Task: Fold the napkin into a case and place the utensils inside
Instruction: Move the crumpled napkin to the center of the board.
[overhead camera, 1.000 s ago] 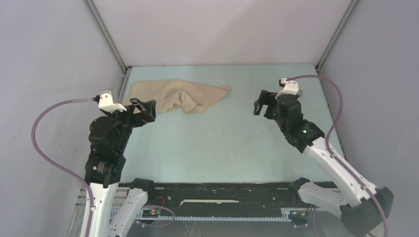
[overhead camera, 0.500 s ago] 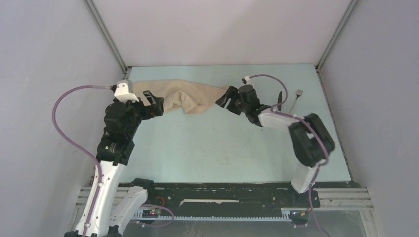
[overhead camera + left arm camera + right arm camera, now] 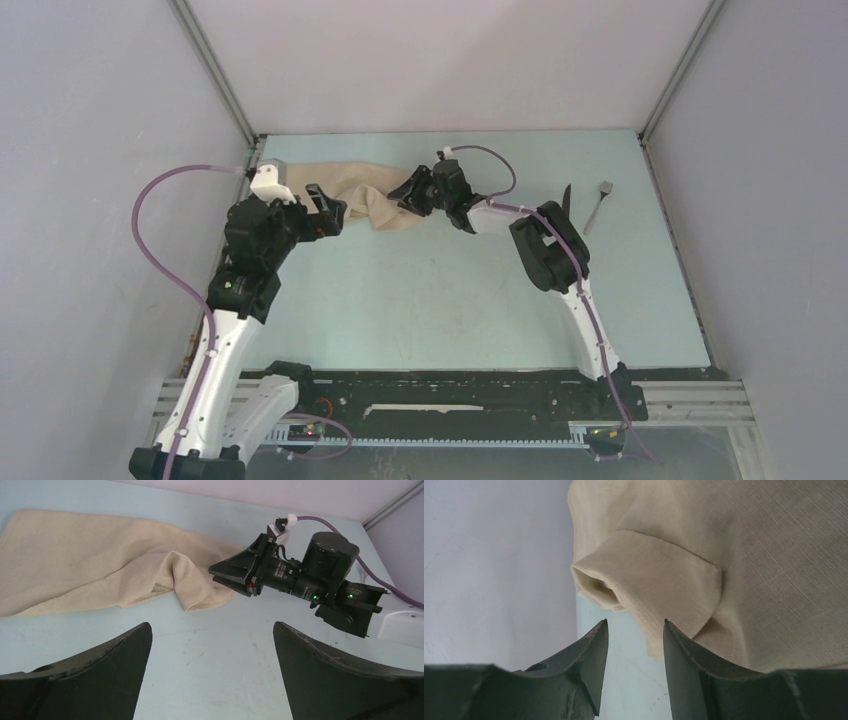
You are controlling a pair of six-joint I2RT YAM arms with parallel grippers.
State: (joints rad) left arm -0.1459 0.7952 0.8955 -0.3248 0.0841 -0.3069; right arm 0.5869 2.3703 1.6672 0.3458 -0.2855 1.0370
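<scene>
Your table (image 3: 450, 300) is pale blue-green, with grey walls on three sides. The napkin (image 3: 372, 203) lies at its far left, close to the back wall. It is rumpled rather than folded into a case. Its long axis runs left to right along the far edge; the broad end sits in the far-left corner and the other end narrows toward the middle of the table. A loose fold bulges toward you about halfway along.

Your left gripper (image 3: 330, 204) hangs over the near edge of the cloth, left of that fold, pointing right along the napkin's length; its jaws stand wide apart with nothing between them.

Your right gripper (image 3: 408, 195) reaches in from the right and points left, at the napkin's narrow end. Its jaws are only part-way apart; the right wrist view shows bare table in the gap, a hemmed flap of cloth dipping just into the gap, and neither finger (image 3: 591, 655) clamped on it.

The utensils lie side by side at the far right, well apart from the napkin. The black knife (image 3: 567, 205) runs roughly far to near. The grey fork (image 3: 597, 203) is just to its right, tilted, with its head toward the back wall.
</scene>
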